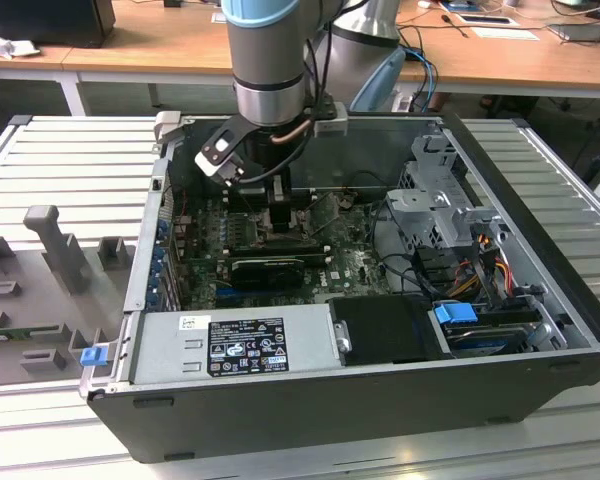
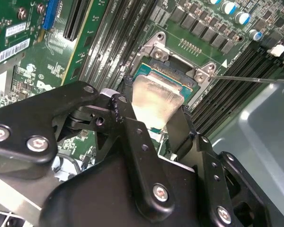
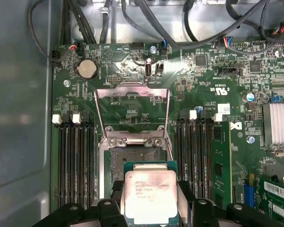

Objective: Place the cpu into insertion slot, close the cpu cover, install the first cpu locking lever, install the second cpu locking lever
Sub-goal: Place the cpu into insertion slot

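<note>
Reaching down into an open computer case (image 1: 330, 420) that lies on a ribbed metal bench (image 1: 70, 170), the arm (image 1: 268, 60) holds its black fingers (image 2: 130, 127) over the middle of the green circuit board (image 1: 345, 265). The fingers are pinching the chip (image 3: 149, 196) by two opposite edges, with its pale silver face turned up toward the wrist. In both wrist views the chip hangs level over the near part of the socket (image 3: 132, 158), covering some of it. Whether it touches the socket I cannot tell, but it is not lying seated in the frame.

The cover frame (image 3: 131, 89) stands swung open on the far side of the socket. It is tilted up on its hinge, and board shows through its square window. In the second wrist view the socket (image 2: 173, 71) shows its bright corner brackets, and a thin metal rod (image 2: 255, 79) runs away from one corner.

Rows of dark memory slots (image 3: 73, 156) flank the socket on both sides, and a round button battery (image 3: 87, 68) sits farther out on the board. In the exterior view a grey power supply box (image 1: 230, 345) fills the near side of the case. A long black card (image 1: 270, 268) lies just near of the fingers, and a metal drive cage (image 1: 440, 200) stands at the exterior view's right.
</note>
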